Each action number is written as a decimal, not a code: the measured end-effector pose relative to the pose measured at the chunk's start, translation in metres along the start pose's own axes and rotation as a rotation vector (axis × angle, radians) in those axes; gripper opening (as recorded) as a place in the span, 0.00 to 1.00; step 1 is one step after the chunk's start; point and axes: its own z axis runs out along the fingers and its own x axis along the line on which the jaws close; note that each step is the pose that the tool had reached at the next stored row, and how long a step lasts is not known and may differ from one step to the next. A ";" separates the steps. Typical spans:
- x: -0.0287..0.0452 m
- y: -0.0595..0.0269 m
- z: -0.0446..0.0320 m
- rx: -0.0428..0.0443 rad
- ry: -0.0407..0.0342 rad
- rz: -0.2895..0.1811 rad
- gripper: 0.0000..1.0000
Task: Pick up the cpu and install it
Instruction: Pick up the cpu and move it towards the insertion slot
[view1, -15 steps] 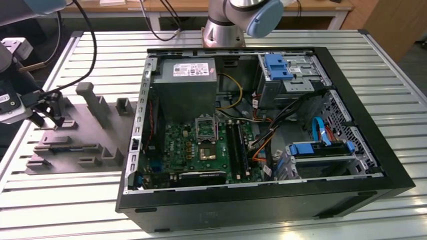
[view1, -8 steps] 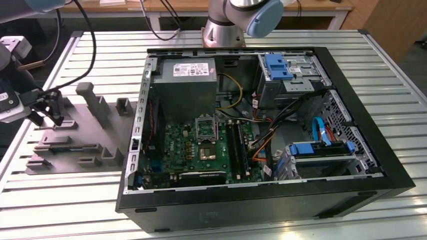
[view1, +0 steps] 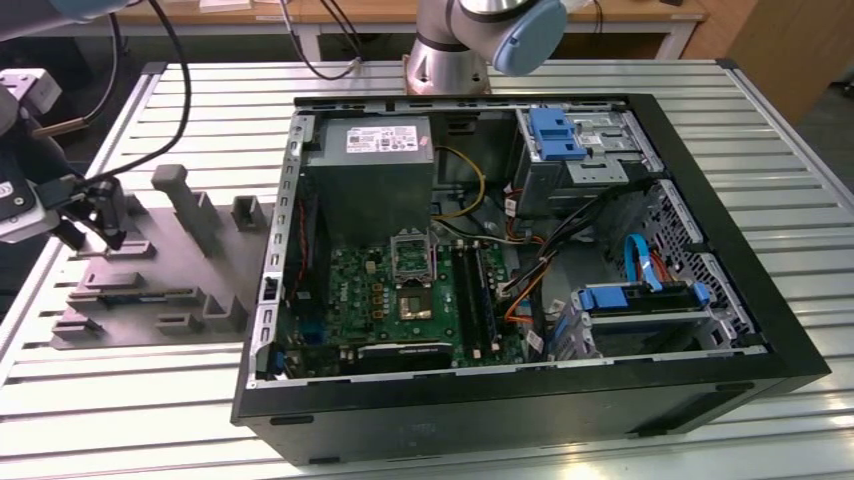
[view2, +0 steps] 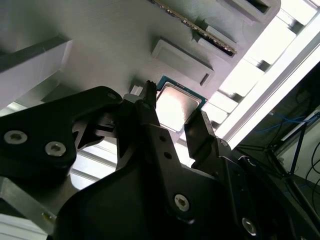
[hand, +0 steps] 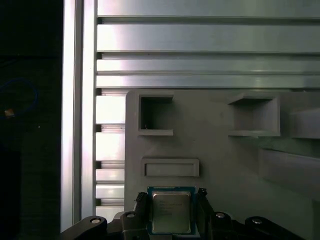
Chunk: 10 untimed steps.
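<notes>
The cpu (hand: 171, 212) is a small square chip with a silvery lid and a green edge. It sits between my two black fingers over the grey fixture tray (hand: 215, 150). In both wrist views my gripper (hand: 171, 200) hugs the chip's two opposite edges, shut on the cpu (view2: 177, 106). In the exterior view my gripper (view1: 91, 238) hangs over the far left corner of the tray (view1: 147, 270), well left of the open computer case (view1: 787, 350). The silver socket frame (view1: 407, 255) stands open on the green motherboard (view1: 400, 310) inside the case.
The tray carries raised blocks and recessed pockets (hand: 156, 115). It rests on a slatted aluminium table (view1: 134, 420). Inside the case are a grey power supply (view1: 374, 170), blue drive brackets (view1: 554, 135) and loose cables (view1: 534, 270). The arm's base (view1: 447, 60) stands behind the case.
</notes>
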 end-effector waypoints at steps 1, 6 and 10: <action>0.0000 0.0000 -0.0005 0.0000 0.0001 0.000 0.47; -0.0001 0.0001 -0.0028 -0.0001 0.0000 0.000 0.47; -0.0001 0.0002 -0.0045 0.0000 0.0000 0.000 0.47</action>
